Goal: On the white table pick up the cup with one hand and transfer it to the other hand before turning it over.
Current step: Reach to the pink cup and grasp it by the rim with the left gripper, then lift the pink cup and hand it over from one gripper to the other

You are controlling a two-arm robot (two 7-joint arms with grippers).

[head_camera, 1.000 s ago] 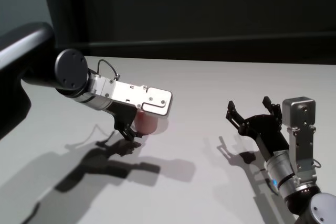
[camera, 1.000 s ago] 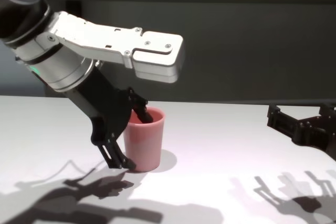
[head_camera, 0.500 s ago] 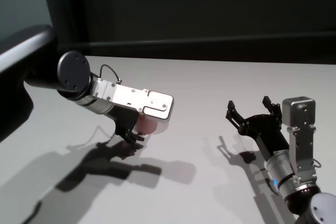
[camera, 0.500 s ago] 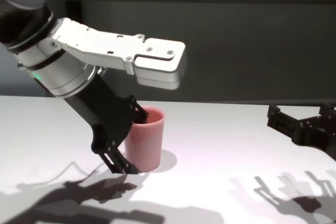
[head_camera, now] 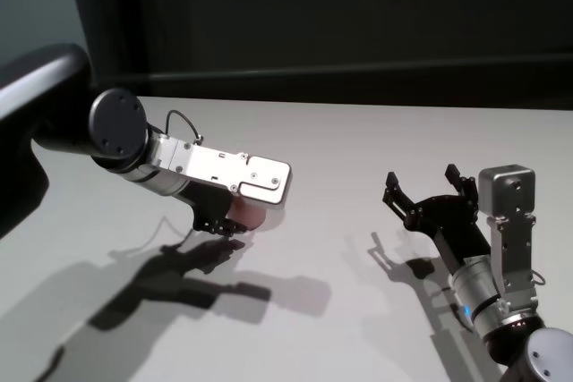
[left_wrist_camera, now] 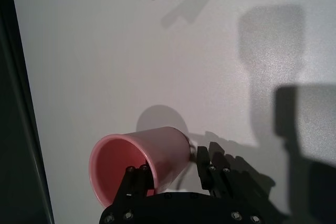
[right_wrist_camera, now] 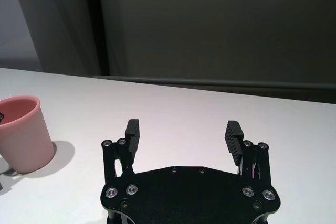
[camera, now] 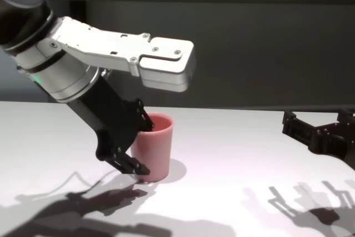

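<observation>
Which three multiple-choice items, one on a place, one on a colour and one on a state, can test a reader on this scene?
1. Where does the cup stand?
A. on the white table, at the left gripper
B. on a shelf
C. in a box

2. Which colour is the cup?
A. blue
B. pink
C. green

3. How are the right gripper jaws?
A. shut on a lid
B. shut, empty
C. open, empty

Key: 1 A, the chest view shows it there; 2 B, its wall is salmon-pink; 3 C, the right wrist view shows a wide gap.
</observation>
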